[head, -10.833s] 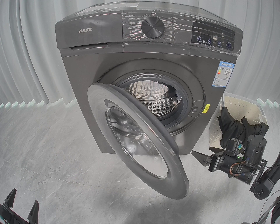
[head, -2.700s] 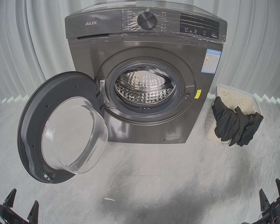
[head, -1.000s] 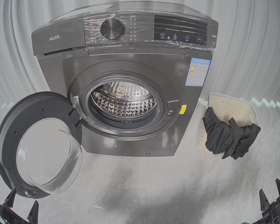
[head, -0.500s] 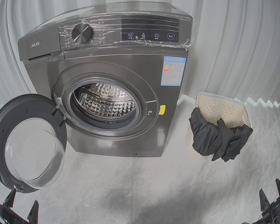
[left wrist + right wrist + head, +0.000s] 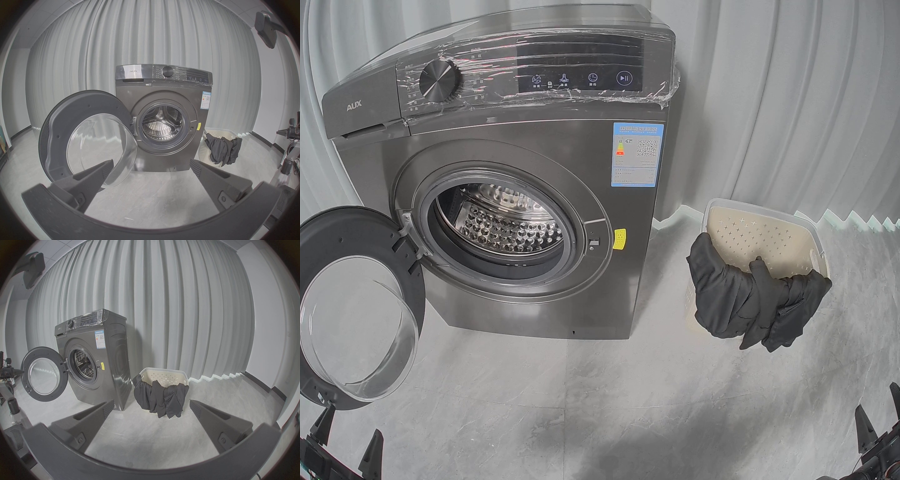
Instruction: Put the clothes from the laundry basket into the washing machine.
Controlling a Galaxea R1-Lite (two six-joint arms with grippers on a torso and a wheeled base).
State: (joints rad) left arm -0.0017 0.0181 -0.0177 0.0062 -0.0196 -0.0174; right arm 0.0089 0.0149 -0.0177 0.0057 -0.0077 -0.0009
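A grey front-loading washing machine [image 5: 506, 144] stands on the floor with its round door [image 5: 356, 306] swung wide open to the left, baring the steel drum [image 5: 500, 222]. To its right a cream laundry basket [image 5: 765, 240] holds dark clothes [image 5: 753, 297] that hang over its front rim. My left gripper [image 5: 347, 440] sits low at the near left, open and holding nothing. My right gripper [image 5: 878, 419] sits low at the near right, open too, well short of the basket. The basket [image 5: 164, 377] and clothes [image 5: 161, 397] lie straight ahead of the right gripper [image 5: 151, 412]; the drum [image 5: 162, 122] faces the left gripper [image 5: 151, 172].
Pale pleated curtains [image 5: 775, 100] close off the space behind the machine and basket. Grey marble-look floor [image 5: 625, 400] stretches between me and both. The open door juts out over the floor on the near left.
The whole head view has shifted: the camera has turned right, so machine and basket sit further left. Much earlier the door was half shut with my right gripper at it; now it stands wide.
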